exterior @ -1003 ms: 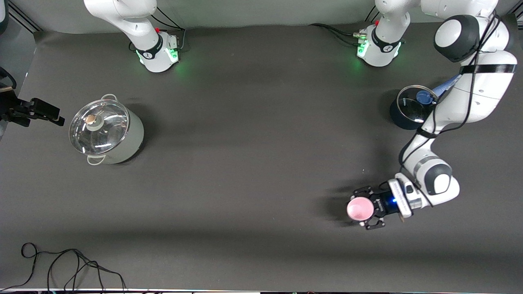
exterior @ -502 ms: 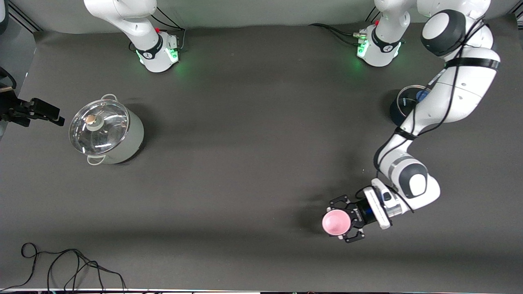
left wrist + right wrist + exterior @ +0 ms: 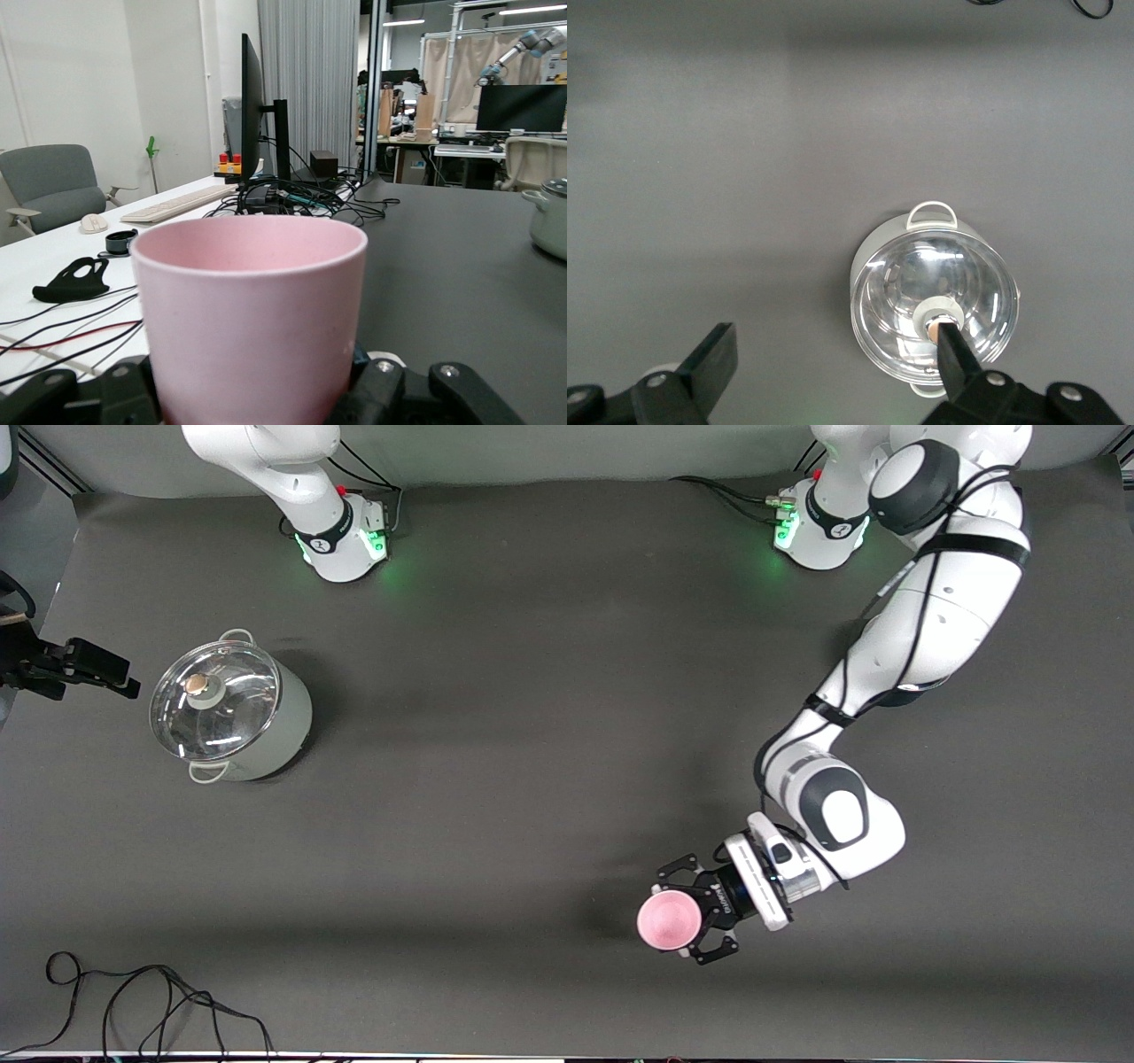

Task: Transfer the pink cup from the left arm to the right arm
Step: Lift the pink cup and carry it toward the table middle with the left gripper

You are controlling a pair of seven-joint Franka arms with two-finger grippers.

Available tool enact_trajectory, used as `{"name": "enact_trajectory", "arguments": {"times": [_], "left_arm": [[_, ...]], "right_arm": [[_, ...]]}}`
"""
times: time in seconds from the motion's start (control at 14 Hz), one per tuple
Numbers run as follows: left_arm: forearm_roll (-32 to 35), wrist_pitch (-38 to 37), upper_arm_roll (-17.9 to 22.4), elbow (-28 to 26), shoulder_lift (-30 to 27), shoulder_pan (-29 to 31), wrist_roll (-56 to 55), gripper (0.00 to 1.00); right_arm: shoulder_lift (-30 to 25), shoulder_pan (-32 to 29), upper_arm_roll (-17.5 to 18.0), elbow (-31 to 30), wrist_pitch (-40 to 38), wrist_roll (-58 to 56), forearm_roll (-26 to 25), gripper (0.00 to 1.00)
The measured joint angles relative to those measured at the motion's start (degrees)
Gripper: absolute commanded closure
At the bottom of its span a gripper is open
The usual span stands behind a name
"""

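Observation:
The pink cup (image 3: 666, 921) is upright in my left gripper (image 3: 679, 919), whose linkage fingers are shut on its sides, above the table near the front camera's edge. In the left wrist view the cup (image 3: 252, 319) fills the middle, with the left gripper (image 3: 257, 403) around its lower part and a finger (image 3: 461, 394) on each side of it. My right gripper (image 3: 837, 341) is open and empty, high above the table, looking down beside the lidded pot (image 3: 935, 301). The right arm waits.
A pale green pot with a glass lid (image 3: 229, 707) stands toward the right arm's end of the table. A loose black cable (image 3: 133, 1001) lies at the corner nearest the front camera. The left arm's elbow (image 3: 921, 629) hangs over the table near its base.
My left gripper has carried the pink cup toward the middle of the table and a little closer to the front camera. The left arm now covers the dark pot. The right arm has not moved.

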Motion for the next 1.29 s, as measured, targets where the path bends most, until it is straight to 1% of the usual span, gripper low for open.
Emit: {"name": "enact_trajectory", "arguments": {"times": [0.14,0.29,0.43,0.57,0.79,0.93,1.07,1.29], "left_arm": [[0.00,6.61,-0.22,2.91,-0.03,-4.63,-3.50,1.00],[-0.01,13.92,-0.36,5.58,-0.06,-10.37,-7.64,1.00],[-0.01,20.93,-0.39,8.47,-0.11,-16.08,-11.78,1.00],[-0.01,26.19,-0.36,11.14,-0.23,-20.50,-14.53,1.00],[0.01,31.80,-0.37,12.96,-0.89,-24.38,-16.56,1.00],[0.01,34.27,-0.37,13.44,-1.40,-25.92,-17.26,1.00],[0.02,36.15,-0.30,14.34,-1.71,-27.68,-18.04,1.00],[0.03,40.71,-0.06,15.96,-2.08,-31.14,-19.66,1.00]], "right_arm": [[-0.02,0.00,0.00,0.01,0.00,2.10,0.74,0.00],[-0.07,0.01,0.00,0.07,0.02,7.45,1.73,0.00],[-0.33,0.04,0.06,0.18,0.02,15.07,2.04,0.00],[-0.97,0.21,0.19,0.20,0.02,26.20,2.21,0.00],[-1.74,1.58,0.45,0.52,0.00,44.78,2.30,0.00],[-1.83,2.39,0.52,1.18,-0.01,54.61,2.30,0.00],[-1.84,3.20,0.57,1.91,0.00,60.01,2.36,0.00],[-1.50,4.75,0.62,3.56,0.19,61.85,4.25,0.00]]}}
